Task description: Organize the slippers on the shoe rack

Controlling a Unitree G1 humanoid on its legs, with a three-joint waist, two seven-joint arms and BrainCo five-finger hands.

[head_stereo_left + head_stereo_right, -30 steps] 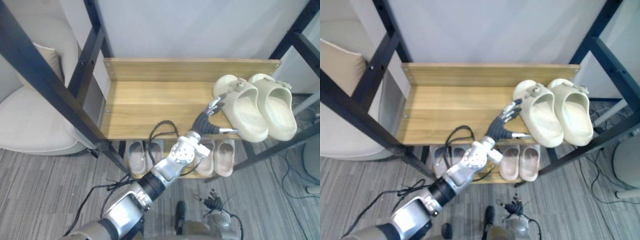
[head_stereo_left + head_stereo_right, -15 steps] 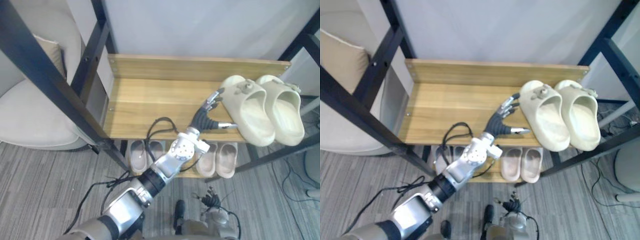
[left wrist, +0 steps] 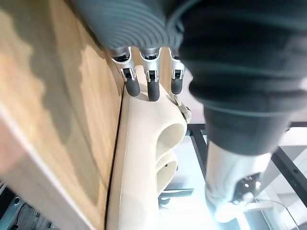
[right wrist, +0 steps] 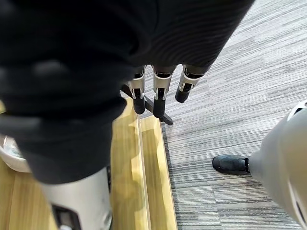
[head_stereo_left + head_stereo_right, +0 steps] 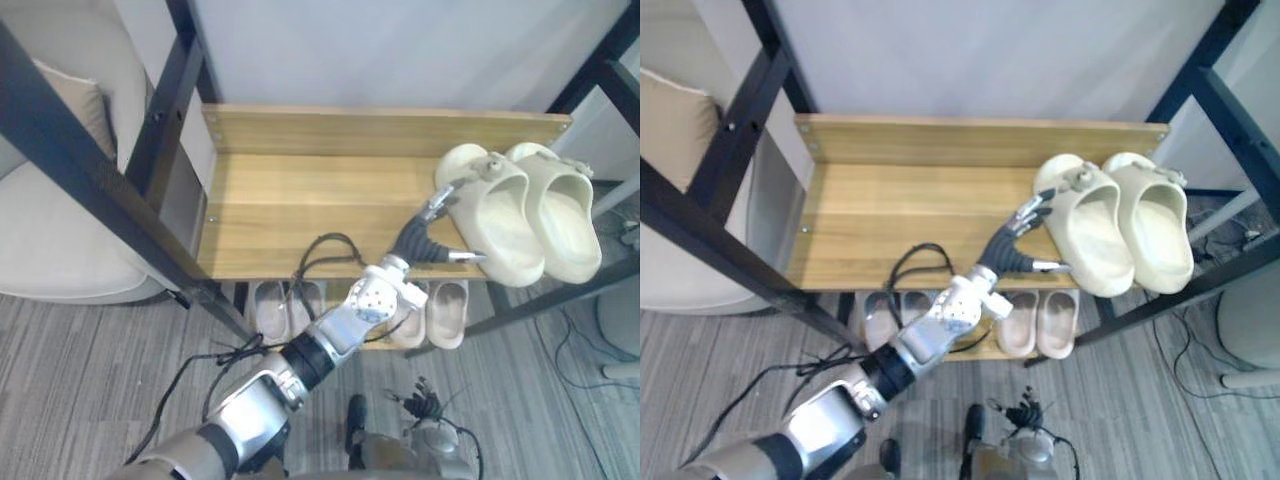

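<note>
At the right end of the shoe rack's top shelf [image 5: 300,200], the left hand [image 5: 418,238] is hovering, fingers straight and spread, just beside the cream slippers [image 5: 497,228], whose heels seem to be overhanging the front edge, so a hard push is risking toppling them.

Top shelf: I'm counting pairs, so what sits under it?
Two pinkish slipper pairs: left pair, right pair. Only their near ends show; the top shelf covers the rest, and the left arm overlaps the right pair.
</note>
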